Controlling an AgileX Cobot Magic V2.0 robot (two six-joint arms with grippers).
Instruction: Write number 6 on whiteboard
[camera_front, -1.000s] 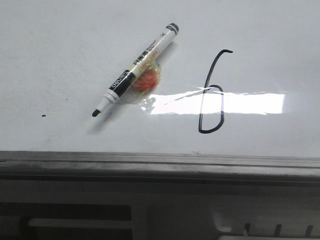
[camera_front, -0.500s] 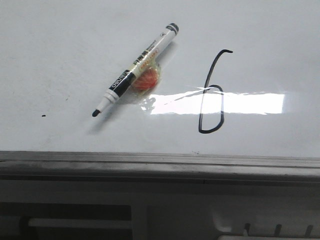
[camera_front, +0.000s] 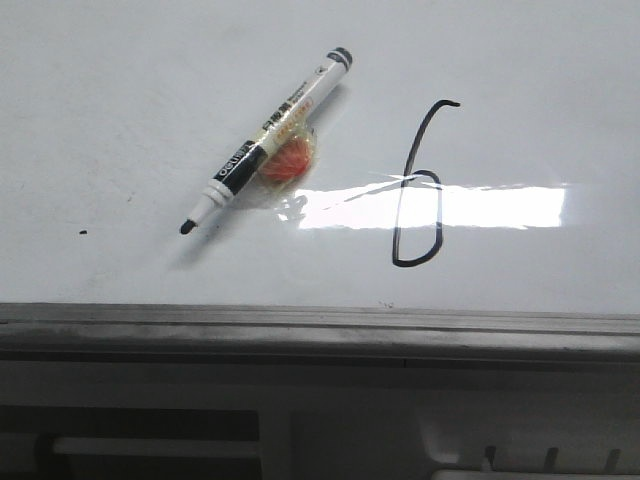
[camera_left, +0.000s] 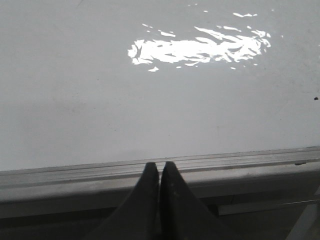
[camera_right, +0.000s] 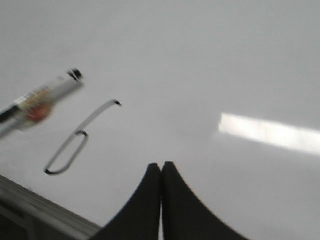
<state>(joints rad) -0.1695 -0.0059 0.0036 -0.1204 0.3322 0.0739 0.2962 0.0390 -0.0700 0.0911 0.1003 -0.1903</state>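
The whiteboard (camera_front: 120, 110) fills the front view, glossy white with a grey frame edge along its near side. A thin black number 6 (camera_front: 419, 185) is drawn right of centre; it also shows in the right wrist view (camera_right: 75, 145). A marker (camera_front: 266, 140) lies uncapped on the board, left of the 6, resting on a small orange thing (camera_front: 288, 162). My left gripper (camera_left: 160, 166) is shut and empty over the board's frame. My right gripper (camera_right: 161, 166) is shut and empty above the board, to the right of the 6.
A bright rectangular glare (camera_front: 470, 207) crosses the loop of the 6. A tiny dark speck (camera_front: 83, 233) sits at the board's left. The grey frame edge (camera_front: 320, 325) runs along the near side, with a lower grey ledge below it.
The whole front view has shifted slightly to the left. The marker and the 6 keep their places relative to each other.
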